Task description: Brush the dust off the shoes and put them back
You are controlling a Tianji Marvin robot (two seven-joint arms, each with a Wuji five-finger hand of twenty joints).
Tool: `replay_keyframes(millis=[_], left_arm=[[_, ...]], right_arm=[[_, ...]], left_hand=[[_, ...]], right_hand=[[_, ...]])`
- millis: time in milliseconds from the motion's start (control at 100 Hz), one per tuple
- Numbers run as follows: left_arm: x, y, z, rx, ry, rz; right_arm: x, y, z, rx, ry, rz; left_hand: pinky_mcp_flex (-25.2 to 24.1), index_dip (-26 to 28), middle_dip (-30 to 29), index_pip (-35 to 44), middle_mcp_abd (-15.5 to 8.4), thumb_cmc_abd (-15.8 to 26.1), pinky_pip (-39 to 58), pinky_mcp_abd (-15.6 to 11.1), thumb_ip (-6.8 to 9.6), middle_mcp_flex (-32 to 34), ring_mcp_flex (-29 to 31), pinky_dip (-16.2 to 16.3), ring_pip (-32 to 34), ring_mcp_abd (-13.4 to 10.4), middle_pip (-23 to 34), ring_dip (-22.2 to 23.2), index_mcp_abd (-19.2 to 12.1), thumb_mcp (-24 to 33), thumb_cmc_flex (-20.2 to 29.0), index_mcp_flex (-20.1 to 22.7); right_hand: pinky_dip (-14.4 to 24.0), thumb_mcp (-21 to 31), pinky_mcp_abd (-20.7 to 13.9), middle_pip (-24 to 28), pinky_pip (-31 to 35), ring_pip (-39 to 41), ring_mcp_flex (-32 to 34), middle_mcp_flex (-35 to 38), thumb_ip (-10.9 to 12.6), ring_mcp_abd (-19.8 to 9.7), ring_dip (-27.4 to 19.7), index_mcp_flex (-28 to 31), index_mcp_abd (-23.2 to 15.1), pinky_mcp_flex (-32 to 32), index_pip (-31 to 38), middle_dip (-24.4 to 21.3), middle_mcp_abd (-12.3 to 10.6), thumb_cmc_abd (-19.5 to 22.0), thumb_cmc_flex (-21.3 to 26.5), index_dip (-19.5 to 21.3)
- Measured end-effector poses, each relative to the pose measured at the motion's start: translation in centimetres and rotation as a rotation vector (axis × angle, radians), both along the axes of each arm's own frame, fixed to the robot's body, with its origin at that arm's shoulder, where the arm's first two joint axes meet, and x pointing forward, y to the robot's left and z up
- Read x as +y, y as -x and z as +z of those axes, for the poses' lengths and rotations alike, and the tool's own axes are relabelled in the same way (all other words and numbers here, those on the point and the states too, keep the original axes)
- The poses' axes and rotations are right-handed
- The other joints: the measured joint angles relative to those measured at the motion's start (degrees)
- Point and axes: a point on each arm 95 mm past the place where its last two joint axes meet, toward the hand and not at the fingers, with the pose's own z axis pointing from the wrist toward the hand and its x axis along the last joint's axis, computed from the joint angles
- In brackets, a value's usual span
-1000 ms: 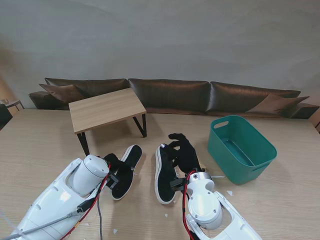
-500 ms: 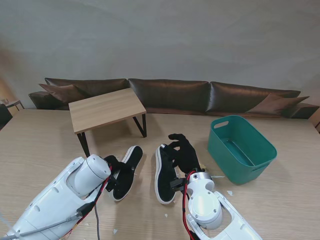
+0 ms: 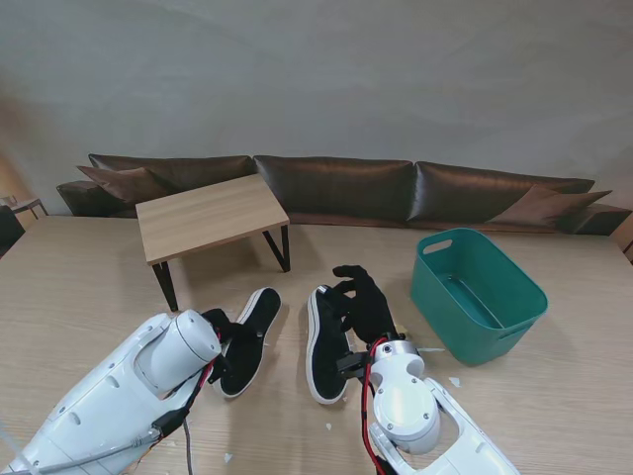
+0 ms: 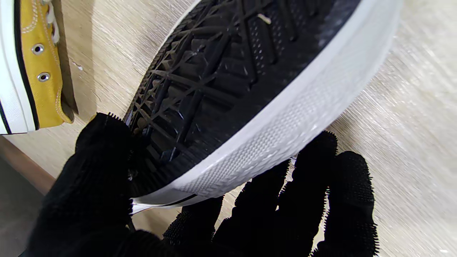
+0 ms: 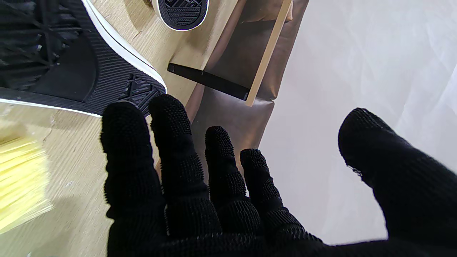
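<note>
Two black-soled shoes with white rims lie sole-up near the table's front. My left hand (image 3: 224, 334) is part open around the heel end of the left shoe (image 3: 249, 336). In the left wrist view the thumb (image 4: 100, 160) presses the tread of that shoe (image 4: 232, 82) while the fingers (image 4: 321, 200) wrap the white rim. The right shoe (image 3: 324, 344) lies beside it, its yellow upper (image 4: 32, 64) showing. My right hand (image 3: 364, 302) hovers open just right of the right shoe (image 5: 71, 60), holding nothing. Yellow brush bristles (image 5: 18, 182) lie on the table by that hand.
A green plastic tub (image 3: 477, 293) stands to the right. A small wooden bench (image 3: 210, 218) with black legs stands farther from me on the left. A brown sofa (image 3: 336, 183) runs along the table's far edge. Small white specks (image 3: 454, 381) dot the tabletop.
My left arm has edged forward and to the right, the hand opening wider around the left shoe's heel end. The right arm and right shoe have not moved.
</note>
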Motion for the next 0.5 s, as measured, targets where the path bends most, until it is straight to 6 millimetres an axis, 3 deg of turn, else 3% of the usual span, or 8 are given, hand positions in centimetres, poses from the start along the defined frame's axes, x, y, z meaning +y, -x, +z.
replay_keyframes(millis=[200,380,410,500], left_arm=[[0.24,0.28,0.20,-0.013,-0.018,-0.003],[0.46,0.47,0.24,-0.038,-0.042,-0.005],[0.47,0.50,0.24,-0.040,-0.045,-0.007],[0.49,0.56,0.31,-0.044,-0.044,-0.007]], right_arm=[[0.02,0.01,-0.04,0.004,-0.002,0.005],[0.04,0.01,-0.10,0.009,-0.006,0.010],[0.04,0.01,-0.11,0.010,-0.006,0.011],[0.05,0.02,-0.14,0.013,-0.007,0.014]], left_hand=[[-0.23,-1.65,-2.17,-3.32,1.72,0.16,-1.15,0.04,0.00,-1.62,-1.20,-0.57,-0.68,0.29,-3.22,-0.25,-1.02,-0.02,0.42,-4.56],[-1.01,-2.66,-4.81,-3.19,3.16,0.10,-2.07,0.06,0.02,-4.30,-2.66,-0.89,-1.14,0.74,-6.33,-0.88,-1.21,-1.26,0.95,-4.56],[-1.11,-2.93,-4.95,-3.19,3.24,0.12,-2.65,0.07,1.13,-4.71,-2.71,-1.03,-1.41,0.77,-6.61,-0.93,-1.22,-1.31,0.98,-4.56],[-1.74,-3.70,-6.50,-3.72,3.27,0.14,-4.18,0.07,1.13,-6.08,-4.15,-1.89,-2.51,0.96,-8.13,-1.95,-1.53,-1.78,1.05,-5.35]], right_hand=[[0.00,0.00,0.00,0.00,-0.49,0.00,-0.01,0.00,0.00,0.00,0.00,0.00,0.00,0.00,-0.01,0.00,0.00,0.00,0.00,-0.01],[0.00,0.00,0.00,0.00,-0.52,0.01,-0.04,0.00,0.00,0.08,0.00,0.01,0.00,0.00,-0.01,-0.01,0.00,0.00,0.00,-0.01],[0.00,0.00,0.00,0.00,-0.52,0.01,-0.04,0.00,0.00,0.10,0.00,0.01,0.00,0.00,-0.01,-0.01,0.00,0.00,0.00,0.00],[0.00,0.00,0.00,0.00,-0.54,0.01,-0.06,0.00,0.00,0.15,0.00,0.01,0.00,0.00,-0.01,-0.01,0.00,0.00,0.00,-0.01]])
